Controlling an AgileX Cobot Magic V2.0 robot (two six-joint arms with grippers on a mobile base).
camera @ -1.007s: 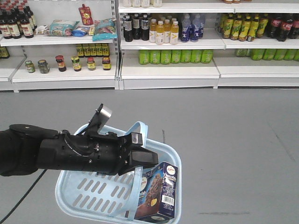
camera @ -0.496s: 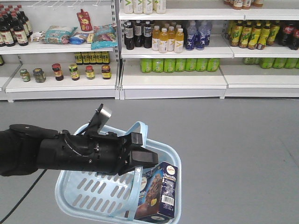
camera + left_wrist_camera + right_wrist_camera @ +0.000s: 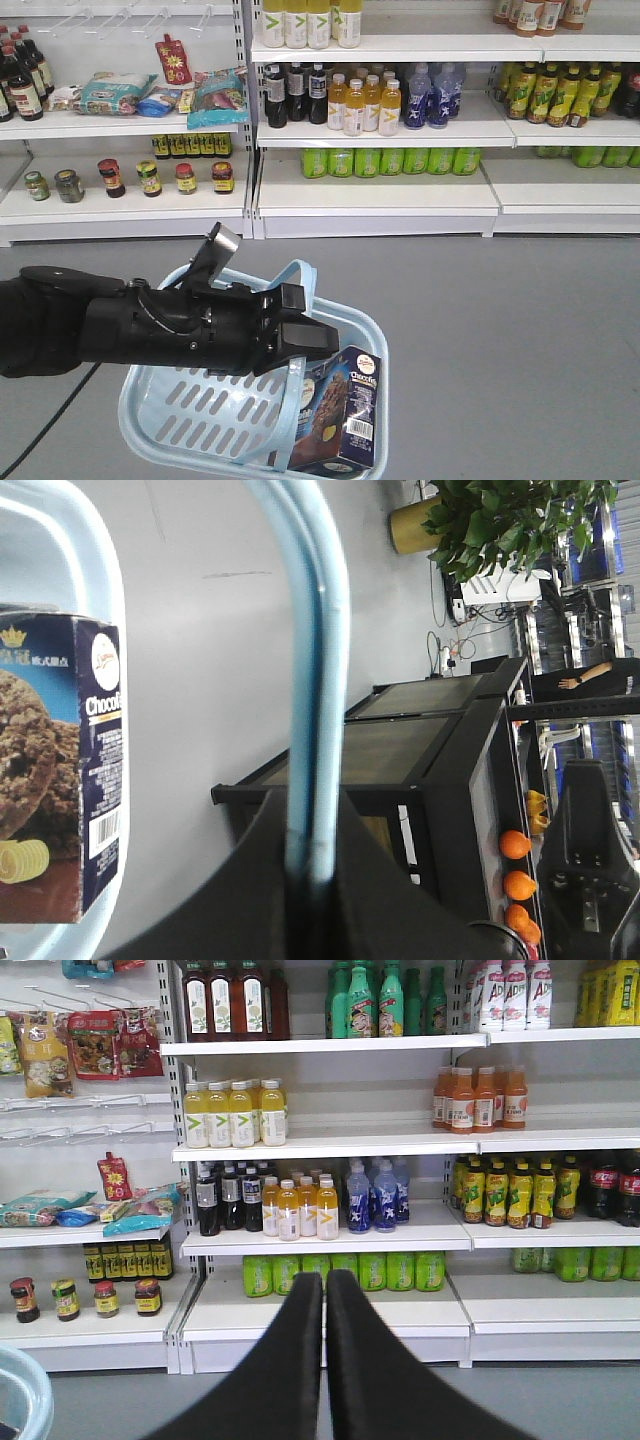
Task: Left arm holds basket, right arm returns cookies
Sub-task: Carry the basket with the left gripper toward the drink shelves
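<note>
Holds basket (image 3: 170,415) by strap handle (image 3: 318,680) in fully closed left gripper (image 3: 310,335), with cookies (image 3: 345,410) upright in one corner. Points closed, empty right gripper (image 3: 324,1305) at shelves (image 3: 330,1222). Pre-pick stage: still driving closer to shelves.

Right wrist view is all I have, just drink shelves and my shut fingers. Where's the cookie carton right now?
Observer: The cookies stand upright inside the basket, in its near right corner on the front view.
Operator: Is anything holding that basket?
Observer: Yes, the left gripper is shut on the handle; the strap runs through its closed jaws.
Operator: Anything else in there with the carton?
Observer: The part of the basket that shows holds nothing else, but the frame cuts off its near edge.
</note>
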